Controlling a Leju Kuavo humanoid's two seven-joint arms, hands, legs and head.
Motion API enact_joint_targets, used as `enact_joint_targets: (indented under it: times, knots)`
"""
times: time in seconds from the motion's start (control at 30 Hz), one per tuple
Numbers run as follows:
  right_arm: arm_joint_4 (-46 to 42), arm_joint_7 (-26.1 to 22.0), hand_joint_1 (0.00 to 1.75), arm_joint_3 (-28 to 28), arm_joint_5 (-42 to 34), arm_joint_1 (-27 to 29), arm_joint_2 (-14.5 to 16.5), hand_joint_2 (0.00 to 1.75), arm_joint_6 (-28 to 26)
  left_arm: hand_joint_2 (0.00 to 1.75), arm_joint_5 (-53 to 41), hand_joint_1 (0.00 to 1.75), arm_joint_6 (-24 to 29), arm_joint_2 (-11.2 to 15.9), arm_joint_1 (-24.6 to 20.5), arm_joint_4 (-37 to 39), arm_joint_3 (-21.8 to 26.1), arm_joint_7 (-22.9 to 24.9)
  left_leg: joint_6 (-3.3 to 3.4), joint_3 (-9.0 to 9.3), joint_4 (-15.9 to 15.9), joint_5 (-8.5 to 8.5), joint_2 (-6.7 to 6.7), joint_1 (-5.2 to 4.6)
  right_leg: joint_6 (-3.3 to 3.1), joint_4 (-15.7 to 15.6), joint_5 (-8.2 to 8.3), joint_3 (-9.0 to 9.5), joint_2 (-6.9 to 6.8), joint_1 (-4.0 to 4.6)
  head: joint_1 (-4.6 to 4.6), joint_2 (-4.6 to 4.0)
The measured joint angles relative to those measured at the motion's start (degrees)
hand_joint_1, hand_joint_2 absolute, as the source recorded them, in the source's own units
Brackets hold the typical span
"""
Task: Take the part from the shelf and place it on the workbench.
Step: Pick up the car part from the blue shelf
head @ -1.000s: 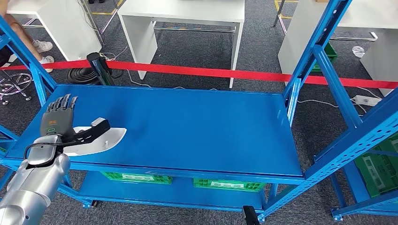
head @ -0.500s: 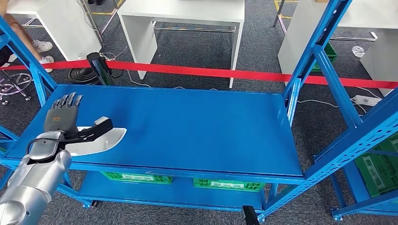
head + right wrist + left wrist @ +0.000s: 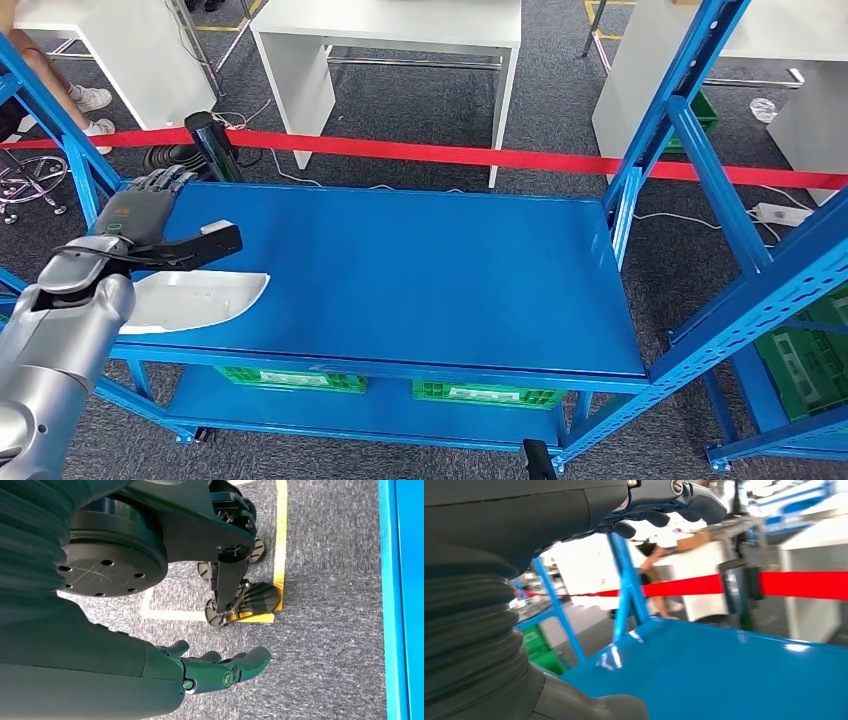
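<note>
While the right hand (image 3: 220,672) hangs empty, fingers loosely apart, above the carpet, the left hand (image 3: 150,215) hovers over the white part (image 3: 195,300), fingers spread and holding nothing. Not yet taken, the part lies at the near-left edge of the blue shelf (image 3: 420,280); placement is still to come. Beyond runs a red barrier tape (image 3: 450,155).

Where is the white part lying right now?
In the head view, the white part lies on the blue shelf at its near left corner, just below the left robot hand hovering above it.
</note>
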Motion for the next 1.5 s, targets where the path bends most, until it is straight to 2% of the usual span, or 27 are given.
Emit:
enact_joint_targets:
  times: [0.1,0.23,0.43,0.5,0.63,0.73,0.87,1.0,1.1,1.2,1.3,1.5]
  knots:
    - [0.0,-0.1,0.00,-0.9,-0.1,0.0,0.0,1.75,-0.2,1.75,3.8,0.00,-5.9,1.7,-0.8,-3.5,-2.1,-3.7,0.00,0.00,0.0,0.00,0.02,0.00,-0.01,0.0,0.01,0.00,0.06,0.00,0.01,0.00]
    - [0.0,-0.1,0.00,-2.0,0.0,0.2,0.0,1.75,-0.6,1.75,13.0,0.00,-15.3,6.8,-1.4,-11.4,-6.5,-6.5,-0.02,0.03,0.0,-0.01,0.19,0.02,-0.03,0.0,0.02,-0.06,0.23,0.03,0.00,0.00]
    - [0.0,-0.3,0.00,-3.2,0.1,0.3,0.0,1.75,-0.6,1.75,21.4,0.00,-20.8,13.3,-2.0,-19.8,-12.4,-6.2,-0.03,0.01,0.0,0.00,0.11,0.04,-0.06,0.0,0.00,-0.02,0.14,0.06,0.00,0.00]
    - [0.0,-0.5,0.00,-3.6,0.3,0.3,0.0,1.75,-0.6,1.75,27.1,0.00,-24.9,16.8,-2.1,-23.4,-15.1,-5.9,-0.07,0.01,0.0,-0.03,0.24,0.04,-0.08,0.0,0.02,-0.03,0.30,0.06,0.01,0.00]
    - [0.0,-0.8,0.00,-4.4,0.7,0.6,0.0,1.75,-0.4,1.75,38.1,0.00,-32.0,26.4,-2.1,-32.2,-21.1,-4.1,-0.18,0.12,0.0,-0.14,0.63,0.04,-0.16,0.0,0.03,-0.11,0.72,0.06,0.00,0.00]
    - [0.0,-0.8,0.00,-4.8,0.9,0.7,0.0,1.75,-0.3,1.75,41.1,0.00,-32.9,31.8,-2.1,-36.7,-24.6,-3.2,-0.18,0.11,0.0,-0.14,0.46,0.05,-0.22,0.0,-0.03,-0.08,0.55,0.08,0.00,0.00]
    - [0.0,-0.9,0.00,-5.1,1.3,0.5,0.0,1.75,-0.1,1.75,44.1,0.00,-33.6,37.0,-1.6,-40.5,-27.6,-1.7,-0.20,0.10,-0.1,-0.15,0.40,0.06,-0.23,0.0,-0.06,-0.02,0.48,0.08,0.02,0.00]
    - [0.0,-0.9,0.00,-5.2,1.8,0.6,0.0,1.75,0.0,1.75,47.6,0.00,-32.3,42.5,0.9,-43.9,-29.6,-0.7,-0.25,0.18,-0.1,-0.20,0.53,0.05,-0.27,0.0,-0.08,-0.06,0.62,0.07,-0.01,0.00]
    - [0.0,-0.9,0.00,-5.2,2.2,0.5,0.0,1.75,0.0,1.75,47.5,0.00,-30.8,43.7,2.1,-43.8,-31.8,-0.7,-0.25,0.17,-0.1,-0.20,0.29,0.05,-0.29,0.0,-0.15,0.00,0.35,0.08,0.01,0.00]
    - [0.0,-0.8,0.00,-5.3,2.4,0.2,0.0,1.75,-0.3,1.75,45.6,0.00,-26.9,42.5,2.7,-40.9,-34.7,-1.6,-0.24,0.19,-0.1,-0.19,0.17,0.03,-0.28,0.0,-0.18,0.08,0.23,0.05,0.01,0.00]
    - [0.0,-0.8,0.00,-5.7,2.6,0.0,0.0,1.75,-0.6,1.75,42.6,0.00,-19.5,39.6,4.2,-36.6,-37.1,-2.6,-0.24,0.21,0.0,-0.19,0.18,0.01,-0.28,0.0,-0.15,0.12,0.24,0.03,0.01,0.00]
    - [0.0,-1.0,0.00,-6.3,3.2,-0.1,0.1,1.75,-0.5,1.75,36.2,0.00,-4.2,32.1,10.0,-30.1,-39.1,-1.9,-0.18,0.23,0.0,-0.23,0.19,-0.03,-0.26,0.0,-0.13,0.13,0.25,0.00,0.01,0.00]
